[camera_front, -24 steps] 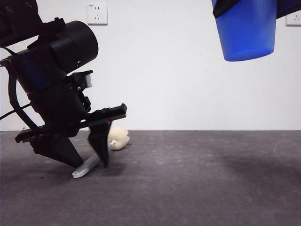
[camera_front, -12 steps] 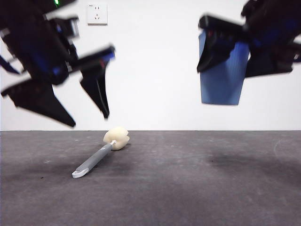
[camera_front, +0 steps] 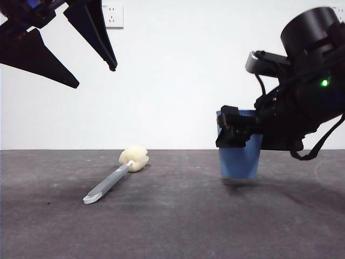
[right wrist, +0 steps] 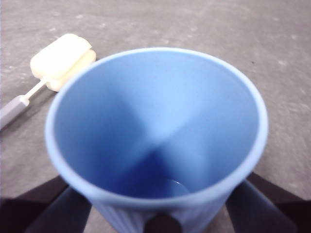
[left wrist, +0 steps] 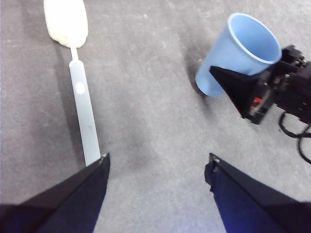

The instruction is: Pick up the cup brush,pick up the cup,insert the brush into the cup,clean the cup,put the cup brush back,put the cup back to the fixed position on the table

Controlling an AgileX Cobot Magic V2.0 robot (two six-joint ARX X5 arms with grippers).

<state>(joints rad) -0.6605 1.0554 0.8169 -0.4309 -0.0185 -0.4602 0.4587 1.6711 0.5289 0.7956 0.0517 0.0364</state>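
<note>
Two things occupy the wide, dark grey-brown matte bench (camera_front: 178, 221): one blue ribbed plastic cup (camera_front: 239, 162) and one cup brush (camera_front: 113, 179) with a long grey handle and a rounded cream-yellow sponge head. We count two grippers as well. Our right gripper (camera_front: 237, 135) clasps the cup on both sides near its rim; the cup is upright, its base right at the bench, though we cannot tell whether it touches. Our left gripper (camera_front: 91, 59) hangs high above the brush with its jaws spread wide and nothing between them. We see the brush lying flat on the bench, well apart from the cup.
</note>
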